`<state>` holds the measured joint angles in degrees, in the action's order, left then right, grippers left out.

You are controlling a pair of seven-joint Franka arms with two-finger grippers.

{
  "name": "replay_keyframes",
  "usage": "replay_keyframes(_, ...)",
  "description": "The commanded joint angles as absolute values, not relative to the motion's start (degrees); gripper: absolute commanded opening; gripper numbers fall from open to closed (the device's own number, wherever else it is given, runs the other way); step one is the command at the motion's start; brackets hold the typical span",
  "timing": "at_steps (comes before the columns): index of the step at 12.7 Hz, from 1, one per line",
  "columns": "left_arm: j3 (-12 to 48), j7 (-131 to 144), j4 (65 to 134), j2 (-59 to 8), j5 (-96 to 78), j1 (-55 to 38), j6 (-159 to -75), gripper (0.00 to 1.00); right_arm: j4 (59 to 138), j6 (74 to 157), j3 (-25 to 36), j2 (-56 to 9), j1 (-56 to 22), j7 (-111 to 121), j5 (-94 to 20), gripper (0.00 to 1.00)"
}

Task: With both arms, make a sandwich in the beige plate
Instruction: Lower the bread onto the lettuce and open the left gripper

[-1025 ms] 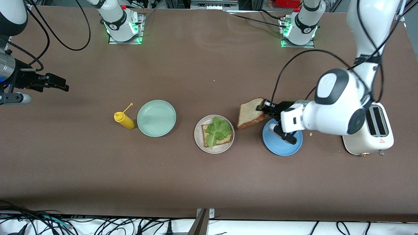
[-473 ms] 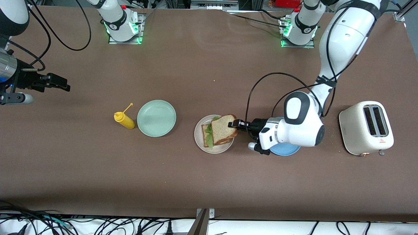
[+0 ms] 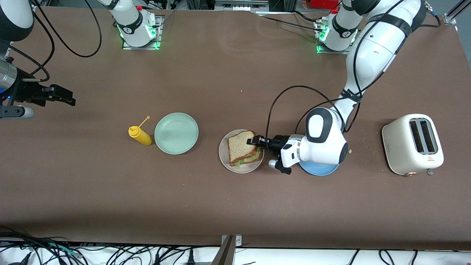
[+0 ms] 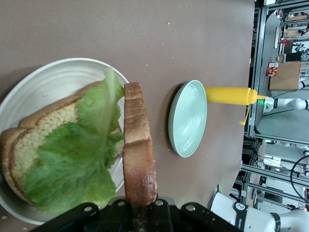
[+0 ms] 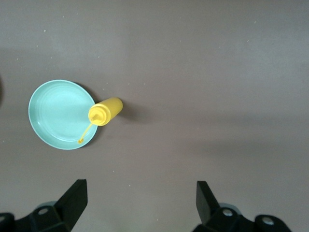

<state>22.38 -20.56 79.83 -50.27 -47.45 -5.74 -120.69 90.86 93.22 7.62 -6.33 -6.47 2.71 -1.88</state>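
Observation:
The beige plate (image 3: 223, 154) holds a lower bread slice (image 3: 256, 158) with a green lettuce leaf (image 3: 239, 163) on it. My left gripper (image 3: 255, 141) is shut on the edge of a second bread slice (image 3: 240, 146), held close over the lettuce and covering most of it. In the left wrist view this held slice (image 4: 138, 145) shows edge-on beside the lettuce (image 4: 72, 166), the lower slice (image 4: 41, 126) and the plate (image 4: 46, 76). My right gripper (image 3: 60, 96) waits open over bare table at the right arm's end, with nothing between its fingers (image 5: 72, 198).
A mint-green plate (image 3: 176, 133) and a yellow squeeze bottle (image 3: 140, 135) stand toward the right arm's end. A blue plate (image 3: 321, 170) lies partly under my left wrist. A white toaster (image 3: 412, 143) stands toward the left arm's end.
My left gripper carried the bread slice from above the blue plate over to the beige plate and brought it down over the lettuce. The right arm barely moved.

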Motion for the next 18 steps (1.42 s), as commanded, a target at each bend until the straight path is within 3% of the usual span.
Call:
replay_keyframes(1, 21.8, -23.7, 78.8, -51.5, -48.9, -7.4, -121.0, 0.07, 90.4, 93.6, 7.7, -6.4, -6.9, 2.1, -0.8, 1.0)
replay_keyframes(2, 21.7, -23.6, 78.8, -51.9, -49.0, -7.6, -121.0, 0.36, 90.4, 93.8, 7.7, -6.4, -6.9, 2.1, -0.7, 1.0)
replay_keyframes(3, 21.6, -23.7, 78.8, -51.9, -48.9, -7.6, -121.0, 0.99, 90.4, 94.3, 7.7, -6.4, -6.9, 2.1, -0.7, 1.0)
replay_keyframes(7, 21.0, -23.6, 78.7, -50.7, -48.3, -6.7, -120.9, 1.0, 90.4, 94.4, 7.8, -6.5, -6.9, 2.1, -1.0, 1.0)
replay_keyframes(13, 20.1, -23.3, 78.7, -45.8, -33.1, -2.3, -119.7, 1.0, 90.3, 94.3, 8.0, -6.8, -6.7, 0.5, -1.1, 1.0)
replay_keyframes(18, 20.1, -22.7, 78.8, -37.1, -16.7, 5.1, -106.6, 1.0, 90.4, 94.4, 7.9, -6.9, -6.8, -5.9, -1.0, 1.0)
